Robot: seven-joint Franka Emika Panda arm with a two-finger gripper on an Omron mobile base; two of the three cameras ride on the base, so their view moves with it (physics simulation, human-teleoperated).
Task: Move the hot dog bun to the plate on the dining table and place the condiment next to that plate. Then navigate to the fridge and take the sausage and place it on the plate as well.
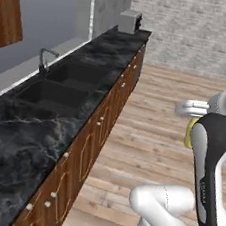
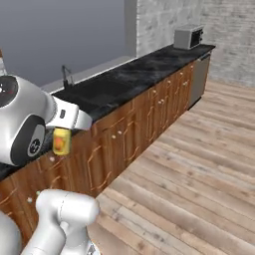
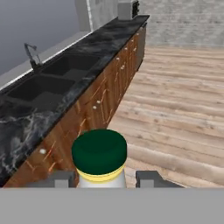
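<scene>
A wide wooden floor (image 2: 199, 164) is seen stretching ahead, and beside it a long bench (image 1: 38, 120) of black veined marble is carried on brown wooden cabinets (image 2: 144, 124). A double sink (image 3: 48, 83) with a tap (image 1: 45, 58) is sunk into this bench, and a small grey appliance (image 2: 188, 37) is stood at its far end.

The condiment (image 3: 99, 158) is held off every surface, out over the floor beside the cabinets. It is clamped between the fingers of the end effector (image 3: 104, 178); its green cap is seen from the hand view, and its yellow body (image 2: 61, 141) is seen hanging under the wrist in the right base view.

The condiment step is judged to be in transit: the bottle is picked up but not yet set down beside the plate. Whether the bun is already placed cannot be told. The sausage step at the fridge is judged to be left.
</scene>
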